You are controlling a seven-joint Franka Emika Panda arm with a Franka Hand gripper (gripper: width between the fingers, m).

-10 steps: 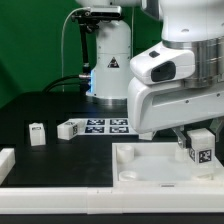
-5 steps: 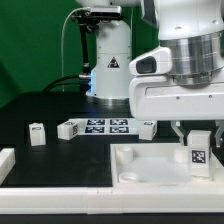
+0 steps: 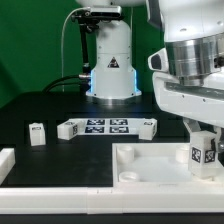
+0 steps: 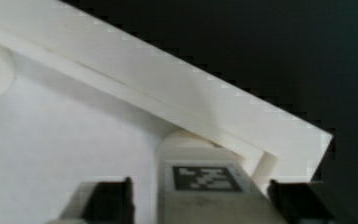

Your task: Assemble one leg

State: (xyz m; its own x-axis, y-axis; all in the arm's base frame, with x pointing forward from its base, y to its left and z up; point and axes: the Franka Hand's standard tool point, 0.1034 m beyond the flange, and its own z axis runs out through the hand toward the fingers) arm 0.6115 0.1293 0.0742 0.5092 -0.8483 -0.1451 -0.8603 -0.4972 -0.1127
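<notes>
My gripper [image 3: 203, 148] is shut on a leg [image 3: 203, 153], a small white block with a black-and-white tag. I hold it upright at the corner of the large white square board [image 3: 150, 166] on the exterior view's right. The leg's lower end is at the board's surface. In the wrist view the leg [image 4: 208, 183] sits between my two dark fingers, gripper [image 4: 197, 203], close to the board's raised corner edge [image 4: 176, 85]. Whether the leg sits in a corner hole is hidden.
Three more legs lie on the dark table: one at the left [image 3: 37, 133], one beside the marker board's left end [image 3: 70, 129], one at its right end [image 3: 148, 124]. The marker board [image 3: 105, 125] lies between them. A white part [image 3: 6, 160] sits at the left edge.
The wrist has turned about its upright axis and shifted slightly to the exterior view's right. The held leg turned with it, and its tag now faces a little differently.
</notes>
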